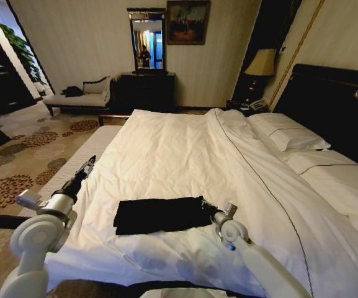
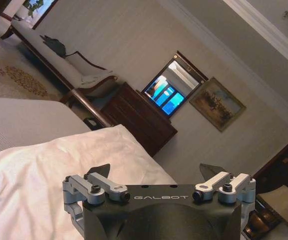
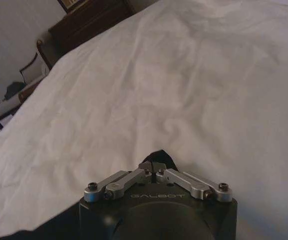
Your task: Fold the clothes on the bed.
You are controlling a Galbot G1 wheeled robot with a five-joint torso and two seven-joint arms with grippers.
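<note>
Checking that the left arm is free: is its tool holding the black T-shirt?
No: in the head view the left tool hangs open over the bed's left edge, apart from the black T-shirt.

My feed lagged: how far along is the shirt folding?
The black shirt already lies as a narrow folded strip on the bed. The right gripper is shut at its end. The left gripper is open, off to the side. A final fold probably remains.

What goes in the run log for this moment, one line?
black folded T-shirt: on white duvet | right gripper: shut on T-shirt's right edge | left gripper: open, raised at bed's left edge
</note>
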